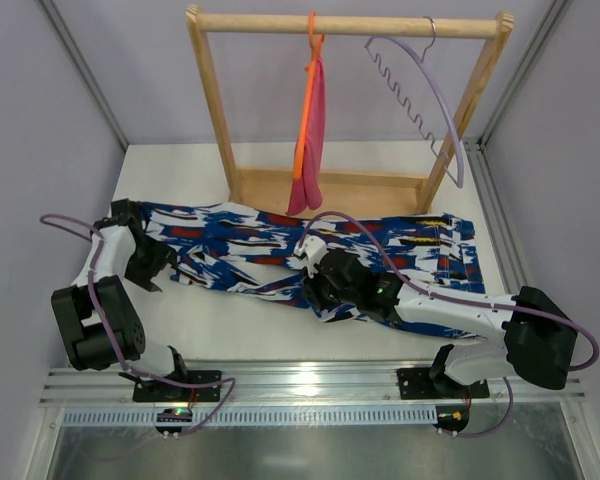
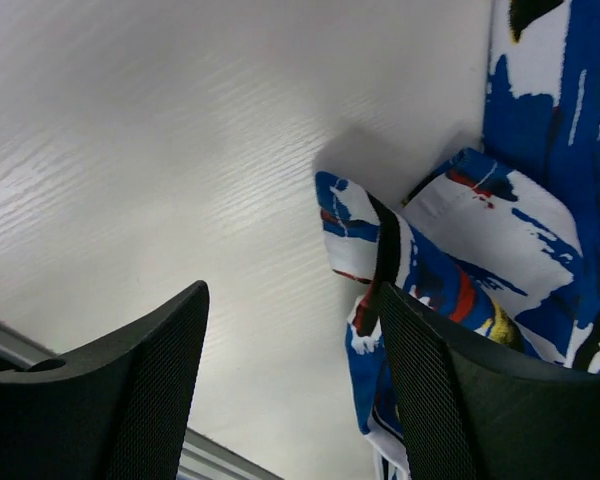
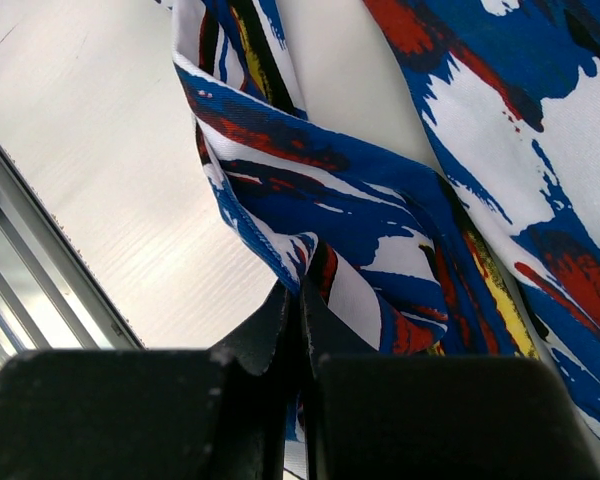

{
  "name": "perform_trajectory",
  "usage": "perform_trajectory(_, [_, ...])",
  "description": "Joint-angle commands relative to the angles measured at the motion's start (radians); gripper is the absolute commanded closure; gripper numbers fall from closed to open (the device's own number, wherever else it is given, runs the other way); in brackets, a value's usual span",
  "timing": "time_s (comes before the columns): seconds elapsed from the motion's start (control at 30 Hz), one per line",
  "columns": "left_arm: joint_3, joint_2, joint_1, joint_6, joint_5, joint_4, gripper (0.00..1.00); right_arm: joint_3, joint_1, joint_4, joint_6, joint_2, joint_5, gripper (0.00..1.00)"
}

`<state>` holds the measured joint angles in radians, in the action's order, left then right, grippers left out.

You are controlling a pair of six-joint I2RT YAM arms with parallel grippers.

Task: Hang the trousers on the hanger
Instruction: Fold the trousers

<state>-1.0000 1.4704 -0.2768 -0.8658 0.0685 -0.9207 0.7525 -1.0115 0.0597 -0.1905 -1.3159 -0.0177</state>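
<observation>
Rack (image 1: 212, 95) at the back: lilac hanger (image 1: 420, 95) hooked on the rail at the right end, tilted; orange hanger (image 1: 305, 110) near the middle with pink cloth (image 1: 316, 130) draped over it. Trousers (image 1: 250, 245) are down on the tabletop (image 1: 240, 325) in front of the rack, spread left to right, well apart from the lilac hanger. My left fingers (image 1: 152, 268) sit at the trousers' left end, spread wide. In the left wrist view the gap between them shows mostly bare tabletop, and the cloth's black-edged corner (image 2: 385, 250) lies just beside the far-side finger; can't tell whether it touches. My right fingers (image 3: 302, 335) are near the middle of the trousers, pressed together and pinching a raised fold of the print; the cloth bunches up into the tips and falls away on both sides.
</observation>
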Motion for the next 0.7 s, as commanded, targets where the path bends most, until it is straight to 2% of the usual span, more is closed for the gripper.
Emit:
perform_trajectory(0.0, [0.003,0.007,-0.019,-0.036,-0.065,0.106,0.30,0.011,0.001,-0.046,-0.003,0.018,-0.001,0.96])
perform_trajectory(0.27, [0.017,0.080,-0.053,-0.113,-0.117,0.158,0.30,0.007,0.001,-0.032,-0.004,0.038,0.001,0.96])
perform_trajectory(0.47, [0.069,0.113,-0.055,-0.194,-0.219,0.220,0.35,0.013,0.002,-0.028,-0.003,0.023,0.002,0.96])
perform_trajectory(0.67, [0.067,0.140,-0.055,-0.222,-0.203,0.200,0.37,0.016,0.001,-0.027,-0.001,0.020,0.004,0.96])
